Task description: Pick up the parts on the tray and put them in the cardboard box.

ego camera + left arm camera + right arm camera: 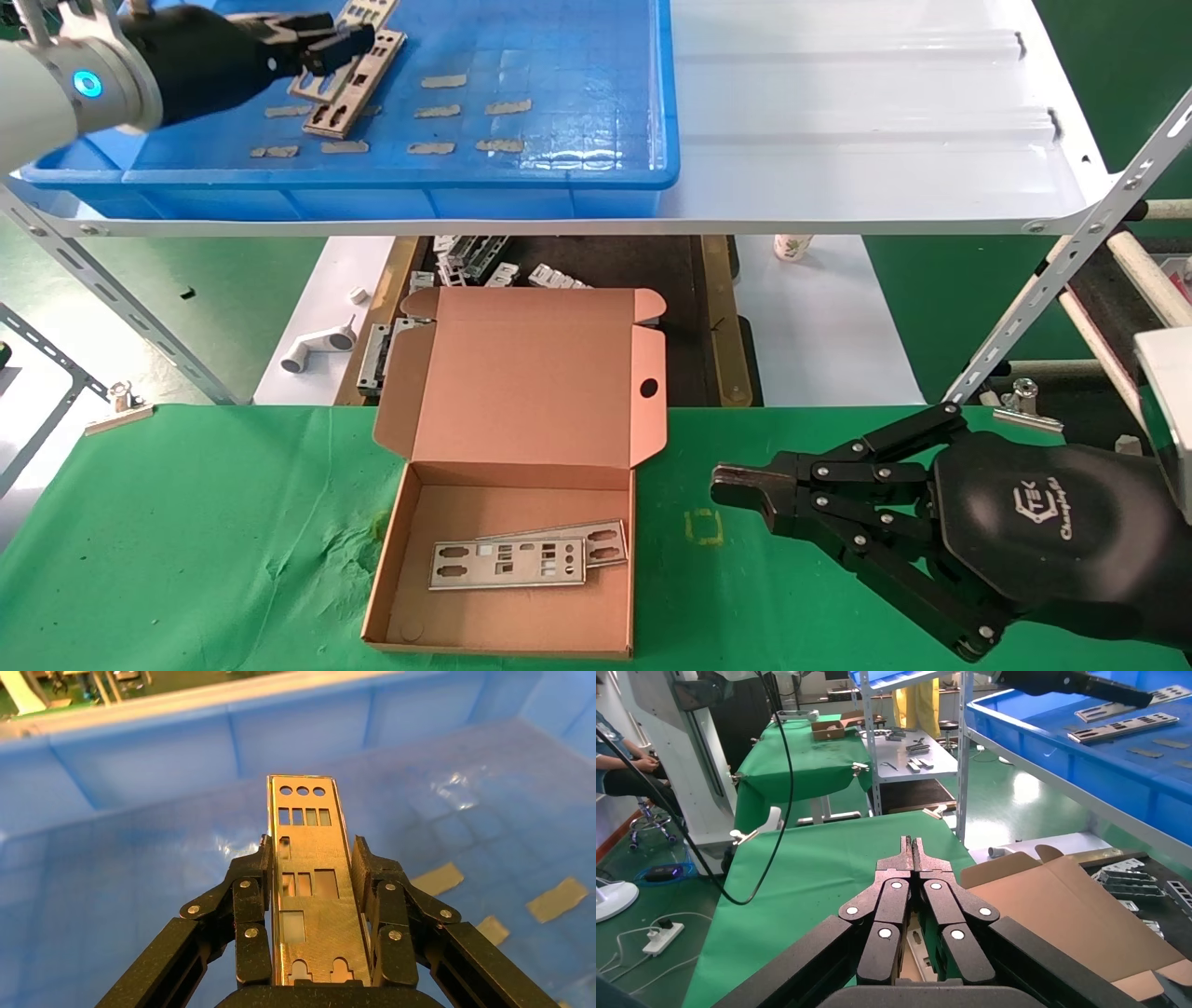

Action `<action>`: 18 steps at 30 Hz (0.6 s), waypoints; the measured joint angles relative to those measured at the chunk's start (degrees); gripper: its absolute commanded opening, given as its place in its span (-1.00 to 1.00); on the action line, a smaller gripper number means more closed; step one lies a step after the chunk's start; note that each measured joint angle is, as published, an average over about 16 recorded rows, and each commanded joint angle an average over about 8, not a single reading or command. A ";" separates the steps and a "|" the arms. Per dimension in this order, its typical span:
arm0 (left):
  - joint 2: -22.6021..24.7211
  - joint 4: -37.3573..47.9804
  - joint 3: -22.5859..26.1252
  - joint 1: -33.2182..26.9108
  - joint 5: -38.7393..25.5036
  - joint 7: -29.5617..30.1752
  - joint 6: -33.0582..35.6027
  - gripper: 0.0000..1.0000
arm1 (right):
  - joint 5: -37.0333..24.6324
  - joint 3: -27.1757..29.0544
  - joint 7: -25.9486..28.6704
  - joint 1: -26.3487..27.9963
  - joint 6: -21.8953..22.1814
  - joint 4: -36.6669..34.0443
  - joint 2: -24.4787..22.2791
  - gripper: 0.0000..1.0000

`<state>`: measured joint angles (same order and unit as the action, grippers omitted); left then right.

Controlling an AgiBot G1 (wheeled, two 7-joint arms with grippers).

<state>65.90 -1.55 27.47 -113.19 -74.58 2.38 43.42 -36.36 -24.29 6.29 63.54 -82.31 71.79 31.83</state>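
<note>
Two thin silver-grey punched metal plates (pixel 529 557) are lying overlapped on the floor of the small brown corrugated cardboard box (pixel 507 522), which is sitting open on the green cloth-covered table (pixel 196 540) with its hinged lid (pixel 540 373) leaning back. One further plate is resting on the gridded floor of the large bright blue plastic tray (pixel 577 182), among small tan tape strips (pixel 470 112); that tray is sitting on the white ribbed shelf board (pixel 866 112) above and behind the box. One more plate (pixel 309 881) is being gripped along its long edges by the black left gripper (pixel 313 874), fingers (pixel 249 903) closed against it, over the tray's far left area. One black right gripper (pixel 736 486) is hovering low over the green table just beside the box on its right, fingers pressed together with nothing between them. Several chunky metal brackets (pixel 484 266) and one white plastic fitting (pixel 317 347) are lying on the lower level behind the box.
</note>
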 measured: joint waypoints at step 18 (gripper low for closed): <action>-6.36 -7.45 0.22 -2.32 1.50 -8.40 33.51 -1.00 | 0.00 0.00 0.00 0.00 0.00 0.00 0.00 -1.00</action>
<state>59.54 -9.00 27.69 -115.51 -73.08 -6.02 76.93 -36.36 -24.30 6.28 63.54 -82.31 71.79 31.83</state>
